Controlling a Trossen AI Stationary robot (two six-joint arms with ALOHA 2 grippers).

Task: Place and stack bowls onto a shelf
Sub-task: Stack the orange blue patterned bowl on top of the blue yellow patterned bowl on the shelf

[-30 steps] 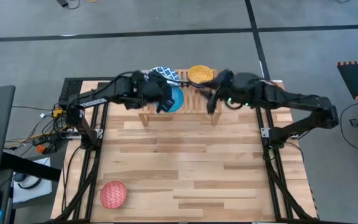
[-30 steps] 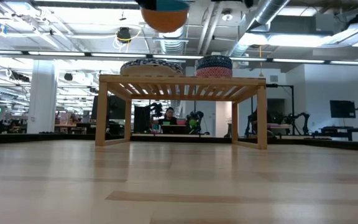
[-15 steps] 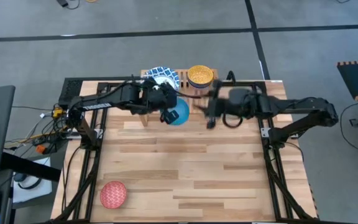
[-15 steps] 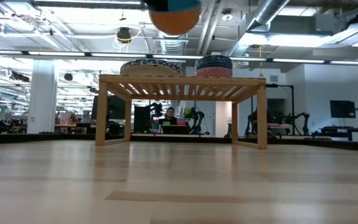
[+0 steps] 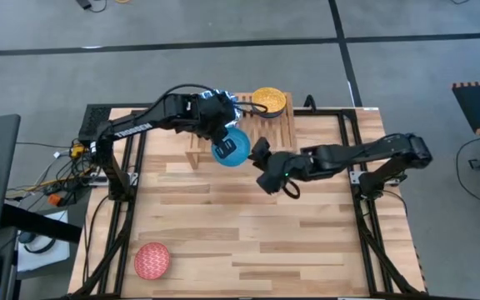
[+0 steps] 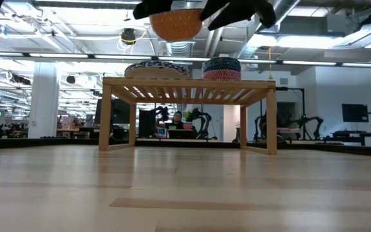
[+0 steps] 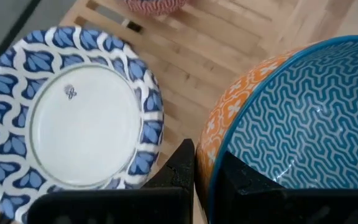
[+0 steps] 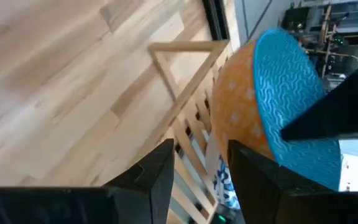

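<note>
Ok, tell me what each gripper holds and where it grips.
Left gripper pinches the rim of the orange-and-blue bowl. Right gripper holds nothing.

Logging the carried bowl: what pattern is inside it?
A light blue zigzag maze pattern inside the bowl, orange outside; clearest in the left wrist view.

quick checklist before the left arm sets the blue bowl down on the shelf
1. Left hand shut on the blue bowl, pinching its rim: ok.
2. Bowl clear above the shelf: ok.
3. Open slats beside the white plate: ok.
4. Right hand out of the path: not ok, it sits just beside the bowl, jaws open and empty.
5. Bowl level: not ok, the right wrist view shows it tilted.
6. Red bowl on the table, away from the arms: ok.
</note>
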